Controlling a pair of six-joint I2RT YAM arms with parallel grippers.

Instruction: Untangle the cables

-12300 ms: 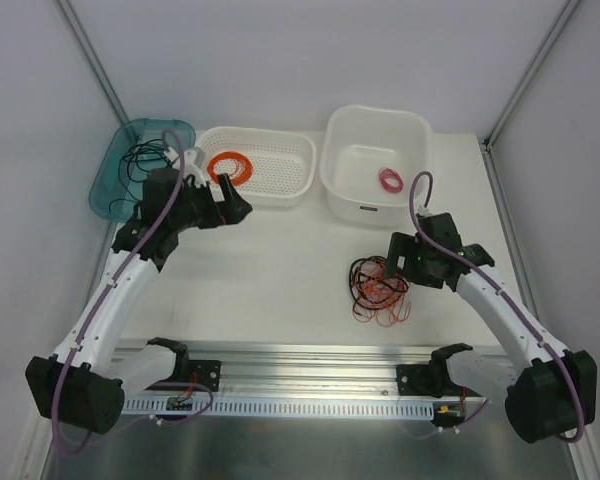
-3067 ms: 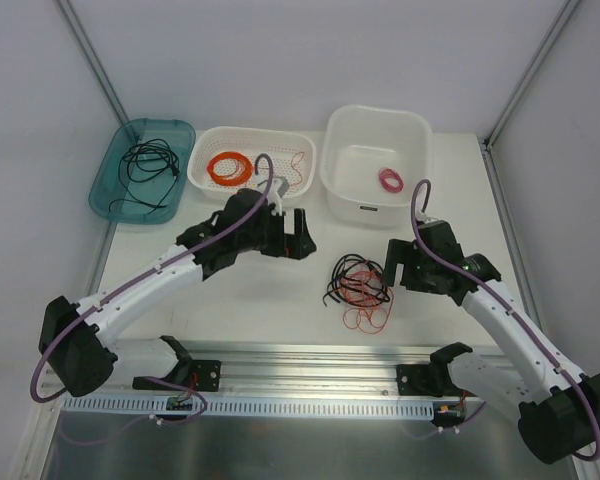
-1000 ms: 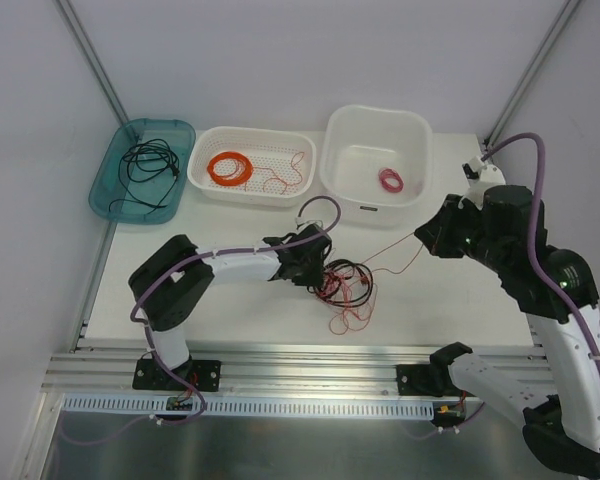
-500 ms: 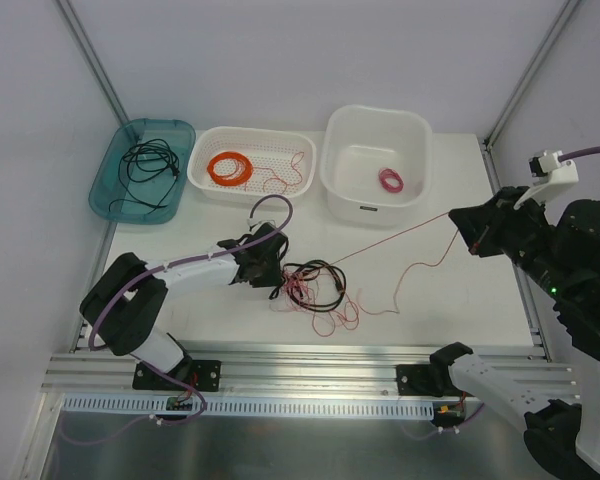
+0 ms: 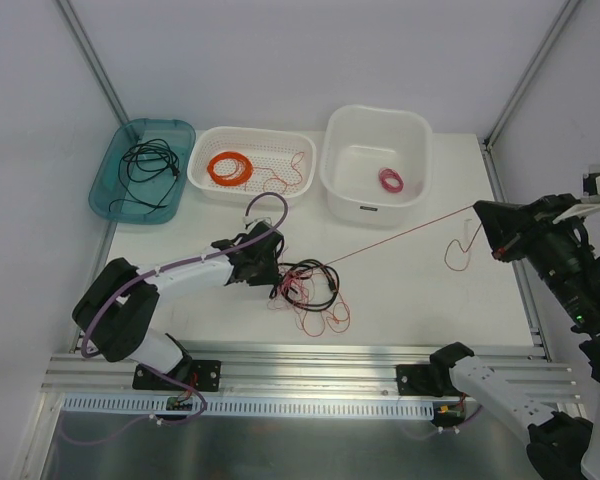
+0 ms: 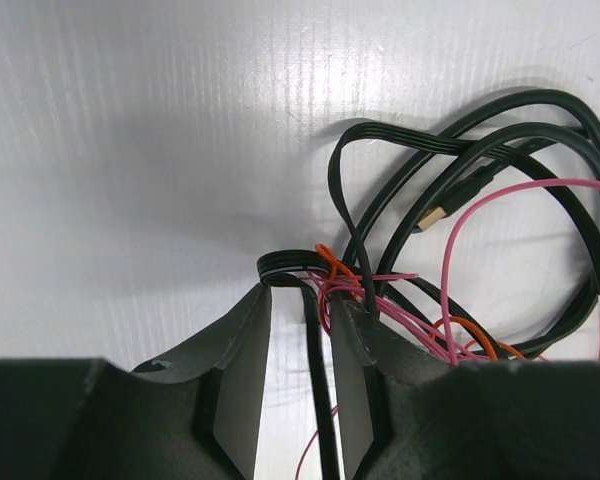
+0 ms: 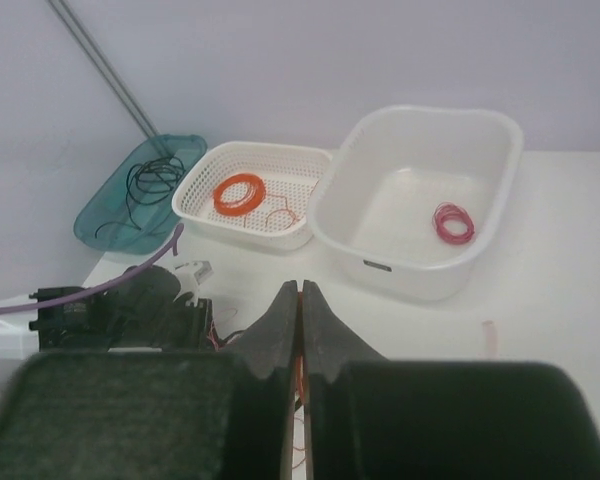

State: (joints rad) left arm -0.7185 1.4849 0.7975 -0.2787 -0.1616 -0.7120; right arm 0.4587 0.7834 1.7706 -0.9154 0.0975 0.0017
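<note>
White table (image 5: 410,290), cables (image 5: 311,289) — black, red loops

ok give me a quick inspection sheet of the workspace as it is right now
surface: white table, no spills seen
job's things: cables, a loose black, orange and pink tangle near the middle; one red strand stretched taut to the right
clutter: teal tray with a black wire; white basket with an orange coil; white tub with a pink coil
grippers: left gripper partly open at a black loop of the tangle; right gripper shut on the red strand
cables: lilac arm hose arcs over the left wrist
surroundings: grey walls, metal rail along the near edge
</note>
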